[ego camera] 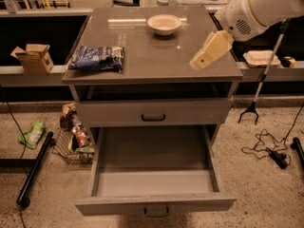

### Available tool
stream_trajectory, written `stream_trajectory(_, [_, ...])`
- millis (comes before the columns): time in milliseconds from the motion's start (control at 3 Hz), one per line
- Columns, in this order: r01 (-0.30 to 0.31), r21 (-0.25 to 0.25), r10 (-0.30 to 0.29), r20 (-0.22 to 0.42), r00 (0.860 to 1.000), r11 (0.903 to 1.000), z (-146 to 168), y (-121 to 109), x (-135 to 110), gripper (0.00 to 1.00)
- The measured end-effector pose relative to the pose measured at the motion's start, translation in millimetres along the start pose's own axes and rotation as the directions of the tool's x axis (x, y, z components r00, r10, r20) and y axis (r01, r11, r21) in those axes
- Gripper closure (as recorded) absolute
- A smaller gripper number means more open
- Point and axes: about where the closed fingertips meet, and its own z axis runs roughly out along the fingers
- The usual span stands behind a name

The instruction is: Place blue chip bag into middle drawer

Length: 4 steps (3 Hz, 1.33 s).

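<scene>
Counter (152, 61) is carrying the blue chip bag (96, 58) at left, bowl (164, 24) far. Middle drawer (154, 204) is sitting open. Gripper (210, 50) is hovering over the right edge; can't tell its opening.

No legible text anywhere

**Bag on worktop, drawer pulled out**

The blue chip bag (96, 58) lies at 9 o'clock on the worktop (156, 56), near its left edge. A white bowl (164, 24) sits at 12 o'clock. The gripper (199, 61) hangs over the 3 o'clock edge. Below, the middle drawer (154, 151) stands pulled out.
</scene>
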Motion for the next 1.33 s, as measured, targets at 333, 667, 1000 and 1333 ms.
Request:
stream_trajectory(333, [0.001,0.000,-0.001,0.000,1.000,1.0000,-0.3,0.2,-0.2,0.00])
stream_trajectory(667, [0.018,-0.034,-0.017,0.028,0.999,0.9993,33.5,-4.3,-10.5,0.00])
stream_trajectory(1000, [0.042,-0.118,-0.035,0.067,0.997,0.9921,94.3,5.4,-40.3,0.00])
stream_trajectory(1333, [0.018,-0.176,-0.002,0.089,0.996,0.9843,146.4,18.0,-66.2,0.00])
